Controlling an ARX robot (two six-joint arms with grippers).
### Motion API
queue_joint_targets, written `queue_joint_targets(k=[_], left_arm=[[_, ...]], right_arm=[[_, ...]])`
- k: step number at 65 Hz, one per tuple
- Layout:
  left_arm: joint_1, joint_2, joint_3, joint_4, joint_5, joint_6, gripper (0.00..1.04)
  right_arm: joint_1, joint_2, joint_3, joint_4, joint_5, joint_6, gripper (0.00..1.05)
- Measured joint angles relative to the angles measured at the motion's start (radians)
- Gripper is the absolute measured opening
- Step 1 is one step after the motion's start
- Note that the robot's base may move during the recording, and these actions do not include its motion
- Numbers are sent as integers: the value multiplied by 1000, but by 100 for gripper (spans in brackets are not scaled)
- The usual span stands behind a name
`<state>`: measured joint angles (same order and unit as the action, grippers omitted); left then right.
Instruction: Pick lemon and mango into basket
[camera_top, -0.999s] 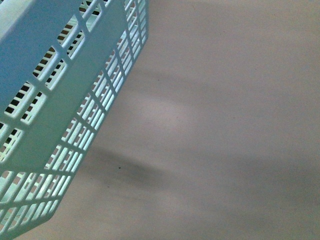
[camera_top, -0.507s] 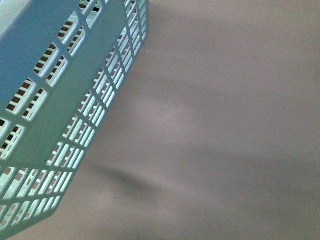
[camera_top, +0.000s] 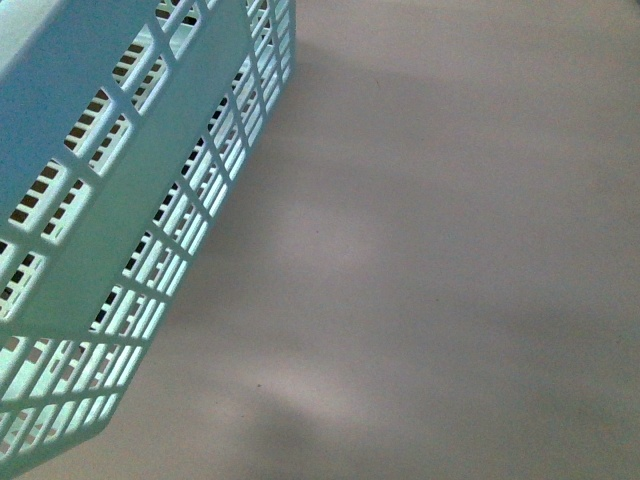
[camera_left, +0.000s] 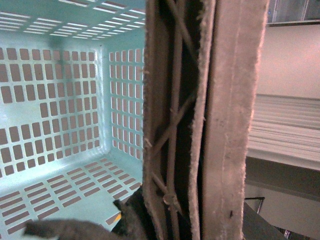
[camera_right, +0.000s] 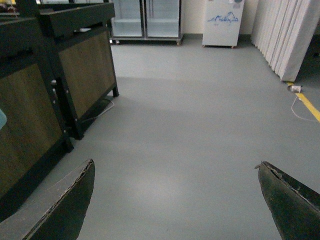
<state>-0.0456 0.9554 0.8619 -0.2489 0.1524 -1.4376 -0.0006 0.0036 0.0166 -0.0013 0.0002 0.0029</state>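
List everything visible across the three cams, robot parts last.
basket: 1, light teal, left in front view; its inside fills the left wrist view
handle: 1, brown, frayed, close to the left wrist camera
floor: grey, bare, right wrist view
cabinets: 2, dark frames with brown panels, on the floor
fridges: glass-fronted, far wall, count unclear
white appliance: 1, blue mark, far wall
curtain: 1, white, pleated
lemon, mango: none clearly in view
right gripper: open, dark fingers, nothing between
left gripper: dark part at picture edge, state unclear
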Motion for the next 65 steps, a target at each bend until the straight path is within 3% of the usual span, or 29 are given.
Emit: queue_joint_targets(k=[65], left_arm=[[0, 0, 0, 0, 1, 1, 15]], right_arm=[[0, 0, 0, 0, 0, 0, 96]])
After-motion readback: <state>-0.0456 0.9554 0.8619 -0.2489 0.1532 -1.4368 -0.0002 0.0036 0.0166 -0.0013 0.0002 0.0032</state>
